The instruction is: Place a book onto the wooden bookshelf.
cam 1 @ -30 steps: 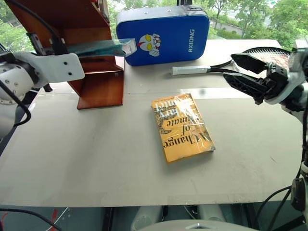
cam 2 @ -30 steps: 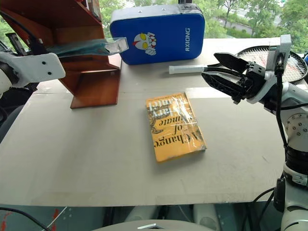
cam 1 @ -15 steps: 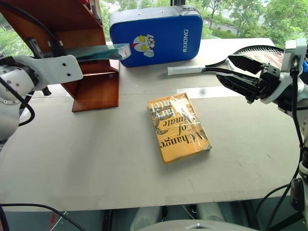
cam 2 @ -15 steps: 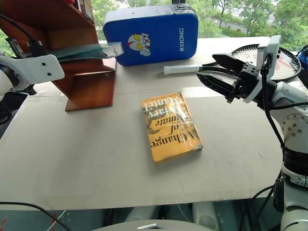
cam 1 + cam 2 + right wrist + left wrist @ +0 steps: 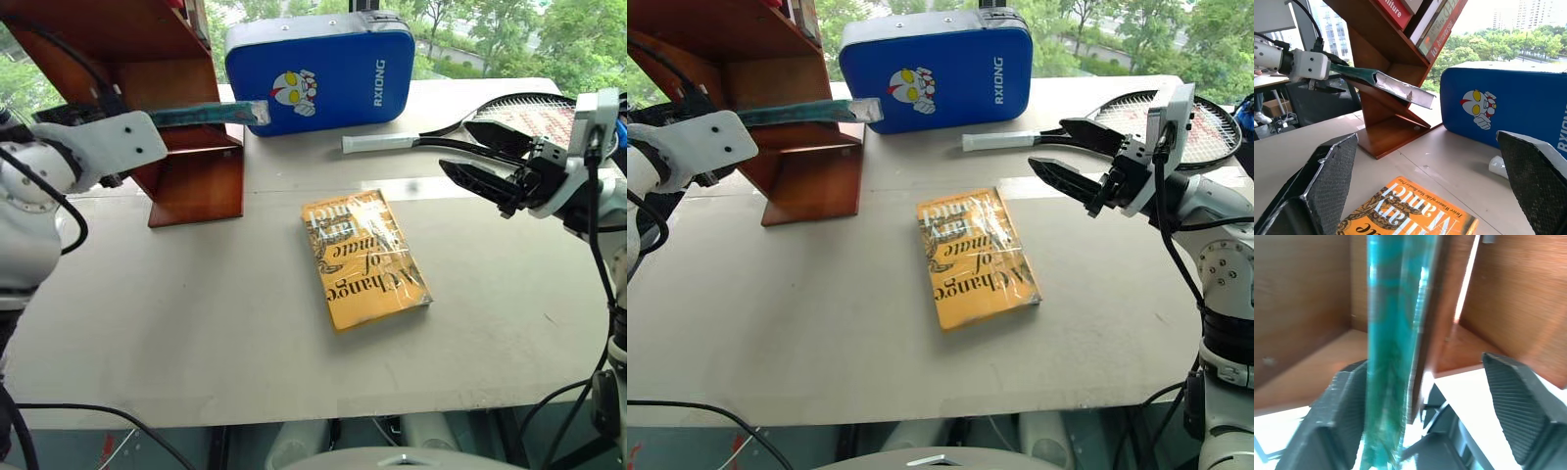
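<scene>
The teal-blue book in shiny wrap lies across a board of the reddish-brown wooden bookshelf, one end jutting out to the right past the shelf. My left gripper is at the book's other end, open. In the left wrist view the book stands between the wide-spread fingers, close against one finger and far from the other. My right gripper hovers open and empty over the table's right side, pointing toward the shelf. The right wrist view shows the book lying on the slanted shelf.
A yellow-orange book lies flat mid-table. A blue padded case with a cartoon face stands at the back, right of the shelf. A racket lies at the back right, its white handle pointing left. More books stand higher in the shelf.
My left gripper has opened around the book's end and its wrist has rolled. The book now lies flatter on the shelf board. The right gripper has hardly moved.
</scene>
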`<move>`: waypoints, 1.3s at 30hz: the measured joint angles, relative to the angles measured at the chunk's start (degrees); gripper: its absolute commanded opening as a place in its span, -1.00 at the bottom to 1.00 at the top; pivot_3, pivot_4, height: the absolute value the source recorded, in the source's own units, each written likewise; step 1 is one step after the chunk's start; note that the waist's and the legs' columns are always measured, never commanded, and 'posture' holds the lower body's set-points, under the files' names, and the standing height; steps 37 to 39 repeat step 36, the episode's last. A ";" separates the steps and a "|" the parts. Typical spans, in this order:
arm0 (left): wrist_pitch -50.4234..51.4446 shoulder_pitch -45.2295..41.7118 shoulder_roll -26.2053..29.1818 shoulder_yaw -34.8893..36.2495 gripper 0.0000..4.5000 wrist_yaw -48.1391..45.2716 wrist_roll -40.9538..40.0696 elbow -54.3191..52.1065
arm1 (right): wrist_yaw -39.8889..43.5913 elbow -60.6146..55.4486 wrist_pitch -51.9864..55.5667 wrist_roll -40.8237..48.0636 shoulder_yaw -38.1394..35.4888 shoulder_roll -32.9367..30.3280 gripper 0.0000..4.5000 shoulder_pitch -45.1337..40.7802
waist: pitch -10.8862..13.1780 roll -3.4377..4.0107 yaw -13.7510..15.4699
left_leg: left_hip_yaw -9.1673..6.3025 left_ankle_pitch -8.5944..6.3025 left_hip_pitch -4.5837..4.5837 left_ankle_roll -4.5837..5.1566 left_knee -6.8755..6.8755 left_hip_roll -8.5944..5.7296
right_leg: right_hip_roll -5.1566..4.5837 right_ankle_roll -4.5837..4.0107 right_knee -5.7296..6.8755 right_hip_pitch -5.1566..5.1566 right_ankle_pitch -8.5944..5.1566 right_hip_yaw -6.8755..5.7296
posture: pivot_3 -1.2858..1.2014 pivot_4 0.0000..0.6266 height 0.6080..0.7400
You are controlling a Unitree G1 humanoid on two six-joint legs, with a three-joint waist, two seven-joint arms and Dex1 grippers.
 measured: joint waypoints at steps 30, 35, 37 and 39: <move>-13.60 42.40 -51.27 6.78 1.00 5.44 -28.75 -12.90 | 8.03 10.06 -28.24 -24.36 3.52 2.15 1.00 33.27 | -0.30 0.13 1.66 | 0.16 0.00 0.81 -0.04 0.15 0.11 | 0.06 -0.16 0.06 0.82 0.10 0.07 | 0.03 -0.52 1.00; -15.84 45.45 -49.95 6.73 1.00 4.61 -30.01 -12.96 | 9.92 15.65 -34.97 -26.70 3.26 2.47 1.00 39.17 | -0.32 0.20 1.63 | 0.17 -0.06 1.34 -0.03 0.11 0.11 | 0.06 -0.15 -0.15 1.42 0.09 0.07 | 0.03 -0.52 1.00; -16.36 45.92 -49.01 6.60 1.00 4.19 -30.03 -13.09 | 10.25 15.97 -35.79 -26.73 2.91 2.46 1.00 39.48 | -0.36 0.26 1.59 | 0.17 -0.06 1.36 -0.03 0.10 0.12 | 0.06 -0.15 -0.14 1.42 0.09 0.08 | 0.03 -0.52 1.00; -16.36 45.92 -49.01 6.60 1.00 4.19 -30.03 -13.09 | 10.25 15.97 -35.79 -26.73 2.91 2.46 1.00 39.48 | -0.36 0.26 1.59 | 0.17 -0.06 1.36 -0.03 0.10 0.12 | 0.06 -0.15 -0.14 1.42 0.09 0.08 | 0.03 -0.52 1.00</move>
